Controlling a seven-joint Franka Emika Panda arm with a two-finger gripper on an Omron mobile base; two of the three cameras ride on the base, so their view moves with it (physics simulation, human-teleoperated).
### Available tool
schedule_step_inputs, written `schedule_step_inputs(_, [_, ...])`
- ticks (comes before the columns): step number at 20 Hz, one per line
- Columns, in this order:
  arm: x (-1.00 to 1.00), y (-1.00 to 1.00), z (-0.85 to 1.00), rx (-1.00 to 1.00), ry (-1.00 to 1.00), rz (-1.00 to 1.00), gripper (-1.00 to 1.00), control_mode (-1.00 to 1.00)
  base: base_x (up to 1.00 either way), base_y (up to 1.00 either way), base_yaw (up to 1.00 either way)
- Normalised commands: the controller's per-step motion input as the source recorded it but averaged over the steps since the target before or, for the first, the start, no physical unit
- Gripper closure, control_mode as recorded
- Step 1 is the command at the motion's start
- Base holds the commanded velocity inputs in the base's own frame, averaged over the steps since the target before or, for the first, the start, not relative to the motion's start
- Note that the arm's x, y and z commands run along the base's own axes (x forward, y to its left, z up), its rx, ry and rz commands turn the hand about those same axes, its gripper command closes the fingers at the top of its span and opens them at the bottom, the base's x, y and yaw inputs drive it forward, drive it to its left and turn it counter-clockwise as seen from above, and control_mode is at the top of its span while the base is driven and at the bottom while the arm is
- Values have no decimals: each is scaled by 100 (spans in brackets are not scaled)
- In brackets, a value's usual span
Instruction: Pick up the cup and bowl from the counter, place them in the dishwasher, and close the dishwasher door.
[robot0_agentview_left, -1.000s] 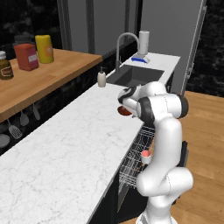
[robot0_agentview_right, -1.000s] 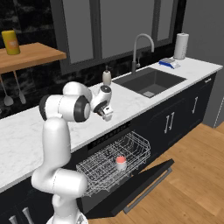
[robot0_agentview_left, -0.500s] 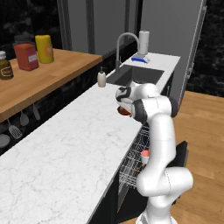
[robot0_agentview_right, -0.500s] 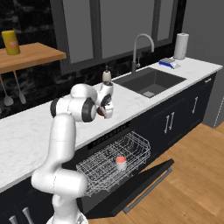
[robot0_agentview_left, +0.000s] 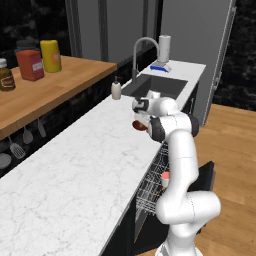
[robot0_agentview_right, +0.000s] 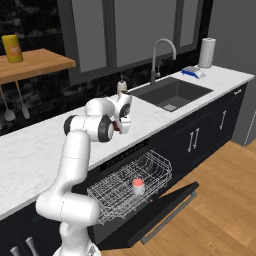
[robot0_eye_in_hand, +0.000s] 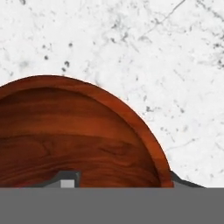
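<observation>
Jaws straddle the rim of the bowl (robot0_eye_in_hand: 83, 140), one tip inside and one outside; whether they pinch it cannot be told. Bowl sits directly under the jaws on the tabletop (robot0_eye_in_hand: 144, 48). Below and nearer the base, the cup (robot0_agentview_right: 137, 186) stands in the pulled-out rack of the dishwasher (robot0_agentview_right: 130, 187), above the lowered dishwasher door (robot0_agentview_right: 167, 212).

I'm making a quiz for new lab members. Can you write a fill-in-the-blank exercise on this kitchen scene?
1. The cup sits in the dishwasher's wire ____.
2. The dishwasher door is ____.
3. The tool is down at the ____, which rests on the counter.
4. The soap bottle stands beside the ____.

Missing words: rack; open; bowl; sink
</observation>
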Motion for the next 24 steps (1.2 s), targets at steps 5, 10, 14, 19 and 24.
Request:
schedule_step_inputs(5, [-63, -15, 0, 4, -4, -4, 100, -100, 0, 0, 0])
schedule_step_inputs(10, [-100, -39, -1, 6, -14, -4, 100, -100, 0, 0, 0])
schedule_step_inputs(14, [-100, -60, -13, 6, -17, -4, 100, -100, 0, 0, 0])
schedule_step_inputs(19, [-100, -81, -13, 11, -18, -2, 100, -100, 0, 0, 0])
schedule_step_inputs(24, [-100, -75, -29, 10, -5, 0, 100, -100, 0, 0, 0])
